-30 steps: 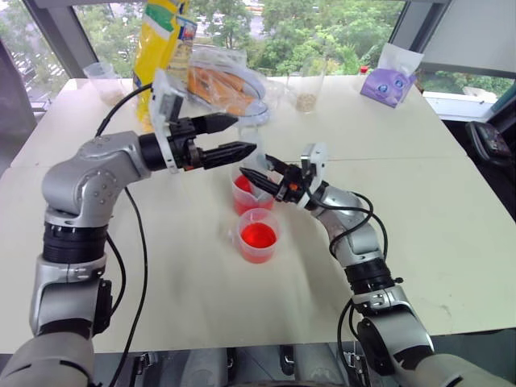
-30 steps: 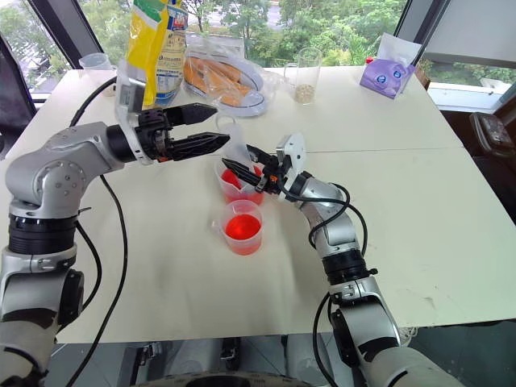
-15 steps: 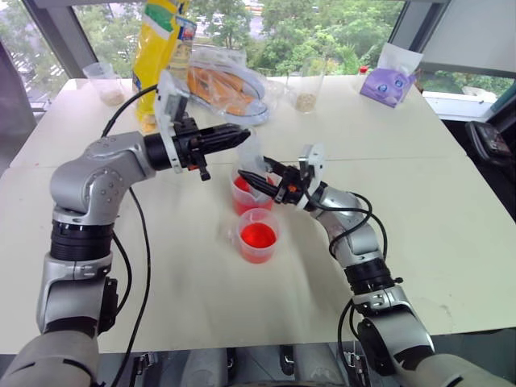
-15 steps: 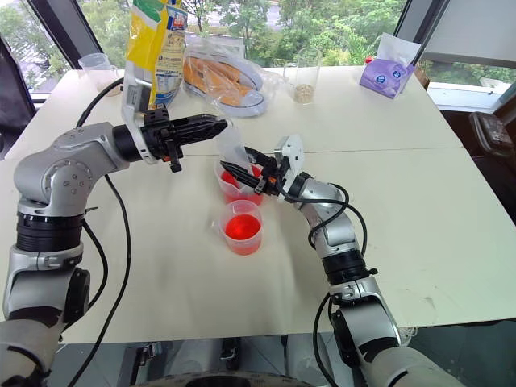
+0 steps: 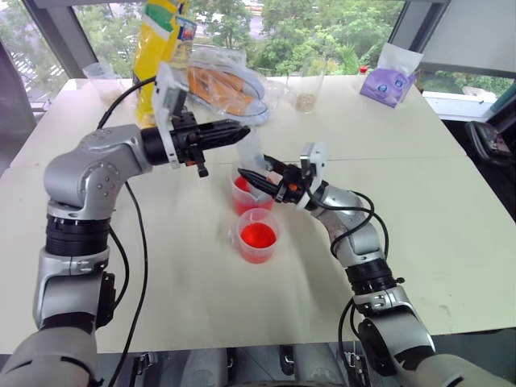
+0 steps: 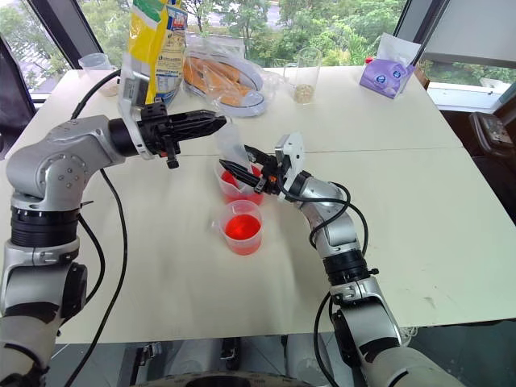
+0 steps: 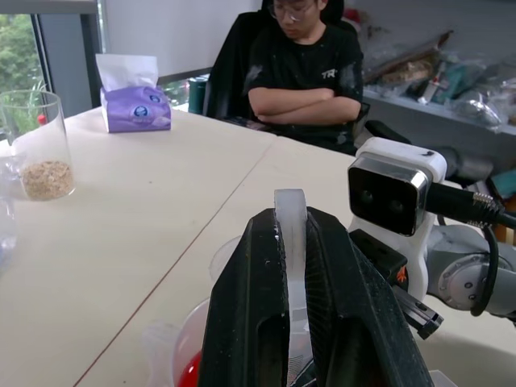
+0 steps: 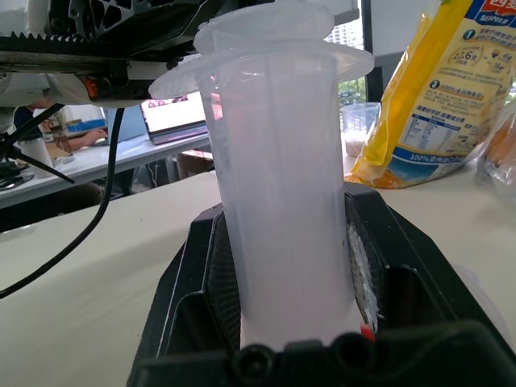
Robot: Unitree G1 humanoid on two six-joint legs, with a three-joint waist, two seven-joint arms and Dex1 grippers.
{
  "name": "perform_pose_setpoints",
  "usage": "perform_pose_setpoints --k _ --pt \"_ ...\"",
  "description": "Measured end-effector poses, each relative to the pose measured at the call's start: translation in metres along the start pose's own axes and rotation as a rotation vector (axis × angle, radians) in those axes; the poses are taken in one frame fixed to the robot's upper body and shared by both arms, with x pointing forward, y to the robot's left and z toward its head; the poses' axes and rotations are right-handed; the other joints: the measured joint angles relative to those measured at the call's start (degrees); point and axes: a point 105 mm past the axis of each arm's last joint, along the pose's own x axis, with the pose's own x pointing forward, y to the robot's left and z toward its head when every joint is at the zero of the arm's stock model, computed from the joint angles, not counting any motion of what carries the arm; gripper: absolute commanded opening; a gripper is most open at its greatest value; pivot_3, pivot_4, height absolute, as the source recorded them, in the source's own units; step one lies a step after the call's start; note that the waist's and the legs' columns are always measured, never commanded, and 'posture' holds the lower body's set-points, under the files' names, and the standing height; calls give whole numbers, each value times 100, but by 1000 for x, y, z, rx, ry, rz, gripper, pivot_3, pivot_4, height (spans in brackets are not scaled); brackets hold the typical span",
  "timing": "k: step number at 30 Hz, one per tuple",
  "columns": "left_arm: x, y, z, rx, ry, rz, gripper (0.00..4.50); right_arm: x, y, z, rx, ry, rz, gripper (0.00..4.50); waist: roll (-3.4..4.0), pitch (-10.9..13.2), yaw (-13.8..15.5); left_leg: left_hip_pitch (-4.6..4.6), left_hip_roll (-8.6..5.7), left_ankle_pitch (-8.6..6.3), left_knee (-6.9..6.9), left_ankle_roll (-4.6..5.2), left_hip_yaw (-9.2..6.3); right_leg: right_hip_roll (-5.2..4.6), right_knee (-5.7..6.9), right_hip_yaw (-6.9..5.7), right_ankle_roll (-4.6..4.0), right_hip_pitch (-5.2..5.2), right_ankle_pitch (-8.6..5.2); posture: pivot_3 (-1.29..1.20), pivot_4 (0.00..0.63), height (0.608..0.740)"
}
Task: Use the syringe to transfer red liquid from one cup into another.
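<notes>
I've got the right gripper (image 6: pixel 251 168) clamped round the syringe (image 8: pixel 282 177) barrel, upright over the far cup (image 5: pixel 244 196), left gripper (image 5: pixel 234 134) pinching its plunger top, and this light, slick, rigid plastic likely wants firm, gentle holding.

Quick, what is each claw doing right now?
Left gripper: shut on the syringe's plunger top.
Right gripper: shut on the syringe barrel.

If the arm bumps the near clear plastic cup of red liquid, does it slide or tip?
The near clear plastic cup looks thin and light, so it probably slides on the smooth white table. Its red liquid sits fairly high, so a knock likely slops some out before it tips.
</notes>
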Motion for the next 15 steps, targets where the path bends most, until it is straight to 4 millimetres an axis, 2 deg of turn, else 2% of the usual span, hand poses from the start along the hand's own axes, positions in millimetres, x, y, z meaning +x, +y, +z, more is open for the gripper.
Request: perform_pose_setpoints --k 15 --pt "1 3 10 17 -5 -9 14 1 1 1 10 0 -3 1415 0 0 2 0 -1 0 0 0 0 0 1 0 0 0 0 0 150 740"
